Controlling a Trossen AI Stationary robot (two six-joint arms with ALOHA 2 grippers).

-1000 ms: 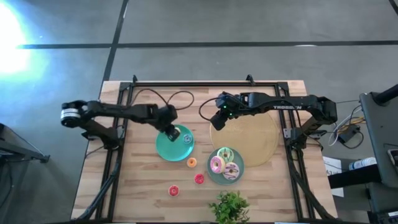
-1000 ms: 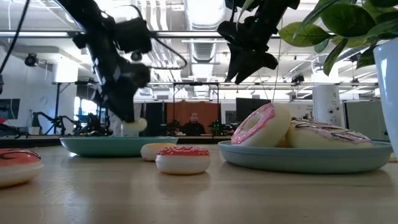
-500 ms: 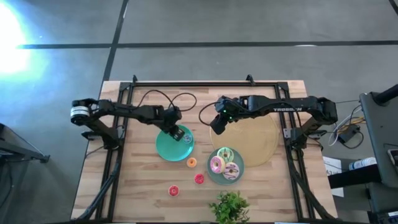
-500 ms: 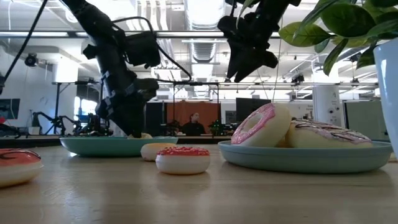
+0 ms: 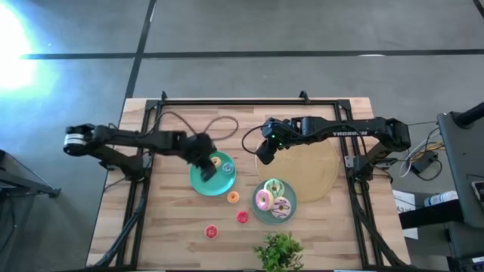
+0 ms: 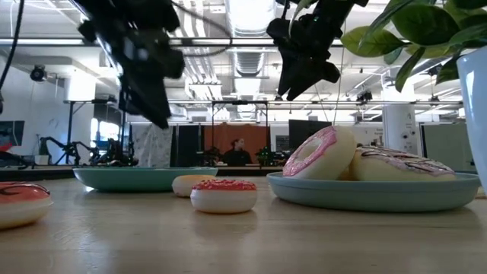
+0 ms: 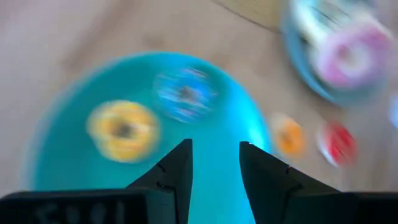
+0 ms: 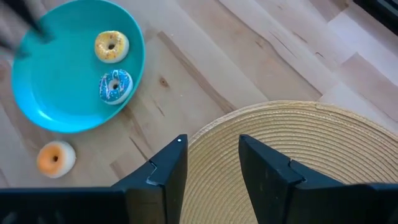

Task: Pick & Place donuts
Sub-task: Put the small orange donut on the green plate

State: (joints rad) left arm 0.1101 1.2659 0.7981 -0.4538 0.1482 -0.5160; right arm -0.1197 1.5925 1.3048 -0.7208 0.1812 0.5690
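My left gripper (image 7: 214,163) hangs open over the left teal plate (image 5: 204,181), touching nothing. On that plate lie a yellow donut (image 5: 215,161) and a blue donut (image 5: 228,169). An orange donut (image 5: 233,197) and two red donuts (image 5: 242,217) lie on the wood nearer the front edge. The right teal plate (image 5: 257,213) holds the pink donut (image 5: 264,199), green donut (image 5: 273,186) and white-purple donut (image 5: 281,206). My right gripper (image 8: 211,155) hovers open and empty above the left edge of the tan woven mat (image 5: 306,170).
A potted green plant (image 5: 279,251) stands at the table's front edge, near the right plate. A black cable (image 5: 219,125) loops in the air from my left arm. Black frame rails (image 5: 140,189) run along both sides of the table.
My left gripper came down onto the left teal plate with the yellow donut, opened and let it go. It then rose and drew back toward the table's left edge. The yellow donut now lies on the plate beside the blue one.
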